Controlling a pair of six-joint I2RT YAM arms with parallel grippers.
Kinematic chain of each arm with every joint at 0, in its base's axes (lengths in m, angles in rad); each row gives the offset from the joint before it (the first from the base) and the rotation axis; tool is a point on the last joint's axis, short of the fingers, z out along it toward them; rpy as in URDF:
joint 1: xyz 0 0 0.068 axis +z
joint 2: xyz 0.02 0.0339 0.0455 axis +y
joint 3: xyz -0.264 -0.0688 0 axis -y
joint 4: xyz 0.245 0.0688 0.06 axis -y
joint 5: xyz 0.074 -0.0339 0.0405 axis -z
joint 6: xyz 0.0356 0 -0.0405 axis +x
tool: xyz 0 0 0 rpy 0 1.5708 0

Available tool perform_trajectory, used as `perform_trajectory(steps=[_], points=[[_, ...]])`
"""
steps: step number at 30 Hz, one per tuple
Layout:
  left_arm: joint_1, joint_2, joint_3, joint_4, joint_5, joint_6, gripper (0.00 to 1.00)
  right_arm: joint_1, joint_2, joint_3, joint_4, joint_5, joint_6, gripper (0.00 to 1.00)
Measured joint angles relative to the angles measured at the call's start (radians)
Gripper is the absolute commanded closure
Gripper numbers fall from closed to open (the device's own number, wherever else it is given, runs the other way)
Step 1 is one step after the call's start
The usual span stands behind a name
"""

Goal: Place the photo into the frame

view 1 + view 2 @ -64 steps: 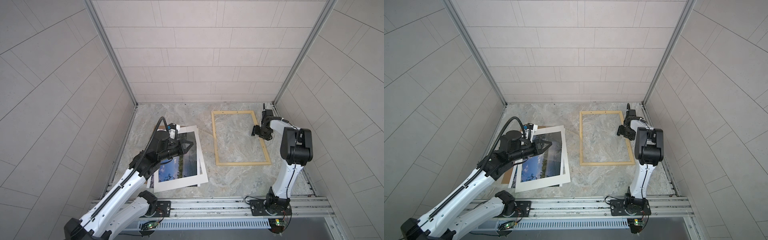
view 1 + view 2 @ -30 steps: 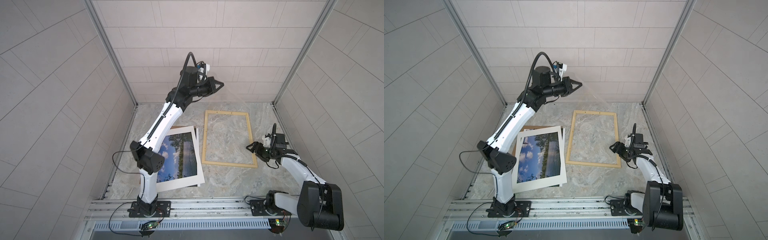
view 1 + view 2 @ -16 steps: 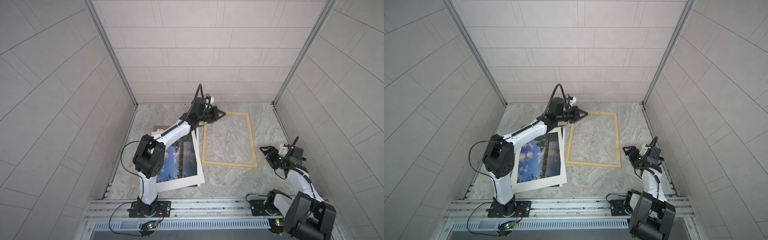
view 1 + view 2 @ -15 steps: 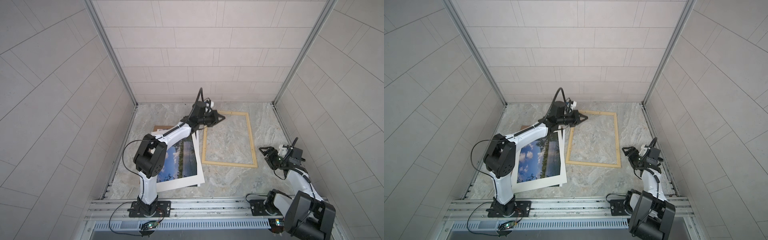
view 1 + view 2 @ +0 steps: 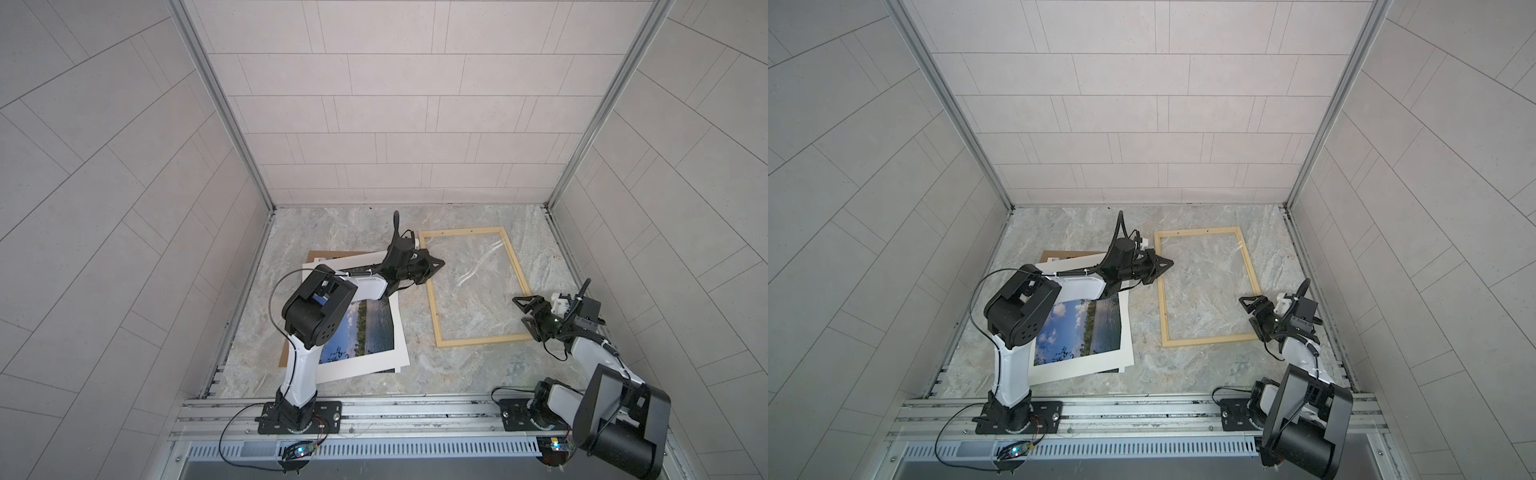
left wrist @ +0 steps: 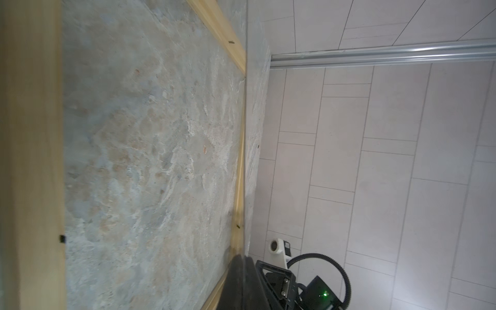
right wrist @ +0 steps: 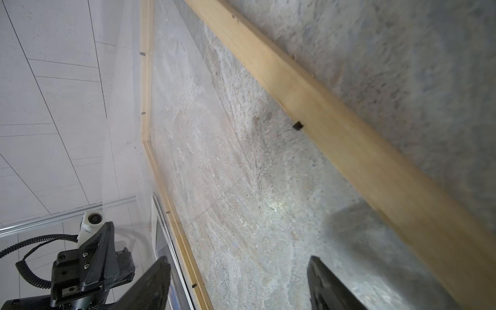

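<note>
The photo (image 5: 370,328) lies face up on the left of the tabletop (image 5: 419,374), sitting skewed over a brown backing board (image 5: 330,254) and partly under the left arm (image 5: 368,286). There's a bare strip between its right edge and the frame (image 5: 478,341), which lies flat mid-table. The left jaws are clenched, poking over the frame's left bar near the far corner. The right jaws gape empty by its near right corner.

pale tiled walls (image 5: 395,104), grey marbled floor (image 5: 469,374)
</note>
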Motion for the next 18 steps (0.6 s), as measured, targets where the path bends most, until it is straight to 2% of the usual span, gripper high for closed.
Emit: perform_trajectory(steps=[3, 9, 13, 18], points=[[0.005, -0.008, 0.000, 0.036, -0.003, -0.046, 1.00, -0.002, -0.043, 0.026, -0.058, 0.020, -0.038, 0.23], [0.019, -0.055, 0.002, -0.019, -0.003, -0.024, 1.00, -0.002, -0.127, 0.151, -0.148, 0.186, -0.166, 0.23], [0.024, -0.070, 0.009, -0.037, 0.005, -0.010, 1.00, -0.001, -0.048, 0.192, -0.145, 0.290, -0.226, 0.22], [0.024, -0.069, 0.018, -0.032, 0.032, -0.017, 1.00, 0.001, 0.155, 0.235, -0.132, 0.328, -0.240, 0.22]])
